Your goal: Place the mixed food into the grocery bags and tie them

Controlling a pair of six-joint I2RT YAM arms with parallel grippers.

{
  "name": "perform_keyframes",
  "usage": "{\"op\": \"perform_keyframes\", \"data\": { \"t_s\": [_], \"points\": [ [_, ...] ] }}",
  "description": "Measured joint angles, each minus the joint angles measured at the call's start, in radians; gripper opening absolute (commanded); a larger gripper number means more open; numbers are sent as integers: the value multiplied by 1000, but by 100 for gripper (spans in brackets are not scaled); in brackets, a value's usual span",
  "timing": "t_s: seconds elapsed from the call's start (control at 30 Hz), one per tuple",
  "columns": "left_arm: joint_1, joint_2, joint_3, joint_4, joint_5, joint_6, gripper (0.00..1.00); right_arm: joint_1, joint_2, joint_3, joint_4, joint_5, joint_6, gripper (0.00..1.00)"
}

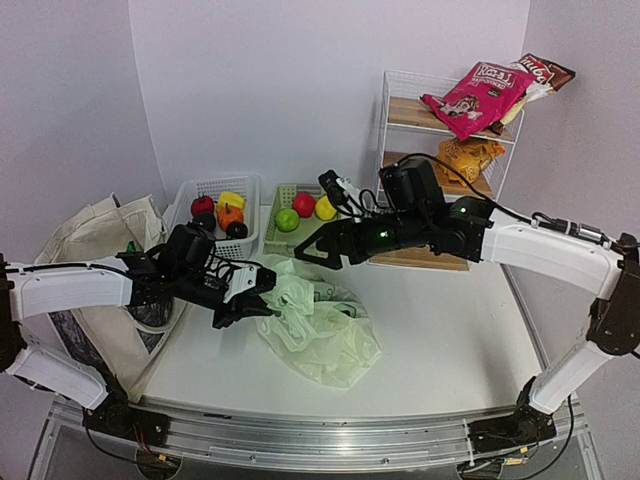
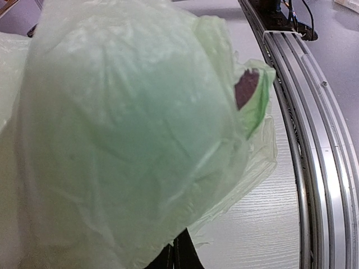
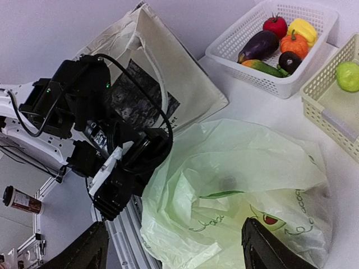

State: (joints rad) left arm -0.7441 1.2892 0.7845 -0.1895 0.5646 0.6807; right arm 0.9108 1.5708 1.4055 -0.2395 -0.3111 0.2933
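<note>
Plastic bag [image 1: 320, 335] lies on the table [image 1: 450, 320], its edge pinched in the closed left gripper [image 1: 258, 300]. Right gripper [image 1: 306, 253] hovers above, fingers [image 3: 266, 246] wide apart.

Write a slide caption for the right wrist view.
Open right gripper hovers over the pale-green plastic bag while the left gripper sits at its edge, canvas tote behind.

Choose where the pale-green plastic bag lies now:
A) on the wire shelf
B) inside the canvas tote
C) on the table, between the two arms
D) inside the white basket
C: the plastic bag lies crumpled on the white table, near its middle, outside every basket and off the shelf.
</note>
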Motion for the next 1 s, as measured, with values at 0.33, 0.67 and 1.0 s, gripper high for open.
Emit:
{"op": "perform_keyframes", "data": {
  "t_s": [0.33,0.67,1.0],
  "points": [
    [0,-8,0,0,0,-1,0,22,-68,-148,-10,5,33,83],
    [0,-8,0,0,1,-1,0,31,13,-143,37,-93,118,83],
    [0,-8,1,0,1,-1,0,18,98,-154,151,-205,183,0]
  ]
}}
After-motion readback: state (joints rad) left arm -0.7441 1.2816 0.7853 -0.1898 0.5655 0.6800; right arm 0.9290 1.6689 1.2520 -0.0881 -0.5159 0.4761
